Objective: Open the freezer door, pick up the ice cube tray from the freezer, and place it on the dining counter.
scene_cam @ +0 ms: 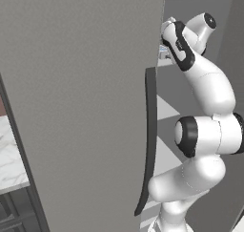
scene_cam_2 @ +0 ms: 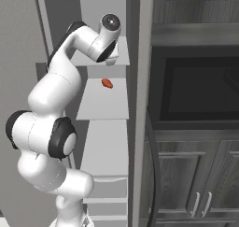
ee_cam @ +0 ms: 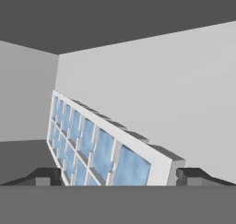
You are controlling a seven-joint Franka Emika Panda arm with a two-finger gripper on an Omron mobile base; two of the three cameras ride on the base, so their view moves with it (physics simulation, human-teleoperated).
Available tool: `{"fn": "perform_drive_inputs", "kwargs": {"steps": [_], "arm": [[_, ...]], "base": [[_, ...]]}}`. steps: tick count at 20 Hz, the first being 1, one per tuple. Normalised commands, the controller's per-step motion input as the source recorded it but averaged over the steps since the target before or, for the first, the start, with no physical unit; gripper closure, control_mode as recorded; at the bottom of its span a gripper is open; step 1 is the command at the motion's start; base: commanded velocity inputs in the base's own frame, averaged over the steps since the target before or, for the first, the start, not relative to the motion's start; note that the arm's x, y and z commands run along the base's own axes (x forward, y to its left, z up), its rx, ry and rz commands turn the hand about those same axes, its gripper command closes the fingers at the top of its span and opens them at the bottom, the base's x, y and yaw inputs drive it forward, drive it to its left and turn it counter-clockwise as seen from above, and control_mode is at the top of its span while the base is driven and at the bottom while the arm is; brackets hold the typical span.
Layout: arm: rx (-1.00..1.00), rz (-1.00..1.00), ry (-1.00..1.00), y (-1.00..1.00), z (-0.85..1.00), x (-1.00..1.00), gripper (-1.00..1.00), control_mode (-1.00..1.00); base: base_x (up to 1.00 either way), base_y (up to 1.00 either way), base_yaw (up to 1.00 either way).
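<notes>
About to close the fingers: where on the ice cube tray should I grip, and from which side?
Take the ice cube tray across its short width at the near end, straight ahead as the open gripper faces it. It runs lengthwise away, its pale rim between both fingertips.

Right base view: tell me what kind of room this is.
Most likely a kitchen: an open freezer with white shelves, dark wood-grain cabinet doors beside it, and an ice cube tray seen in the hand view.
</notes>
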Motion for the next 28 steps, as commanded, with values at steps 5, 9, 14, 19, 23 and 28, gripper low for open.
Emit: {"fn": "perform_drive_inputs", "kwargs": {"steps": [5, 9, 14, 19, 23, 28], "arm": [[0.0, 0.0, 0.0, 0.0, -0.18, 0.08, -1.0, -1.0], [0.0, 0.0, 0.01, 0.0, -0.08, 0.0, -1.0, -1.0], [0.0, 0.0, 0.0, 0.0, 0.0, 0.0, -1.0, -1.0], [0.0, 0.0, 0.0, 0.0, 0.0, 0.0, -1.0, -1.0], [0.0, 0.0, 0.0, 0.0, 0.0, 0.0, -1.0, -1.0], [0.0, 0.0, 0.0, 0.0, 0.0, 0.0, -1.0, -1.0]], "base": [[0.0, 0.0, 0.0], [0.0, 0.0, 0.0], [0.0, 0.0, 0.0], [0.0, 0.0, 0.0], [0.0, 0.0, 0.0], [0.0, 0.0, 0.0]]}}
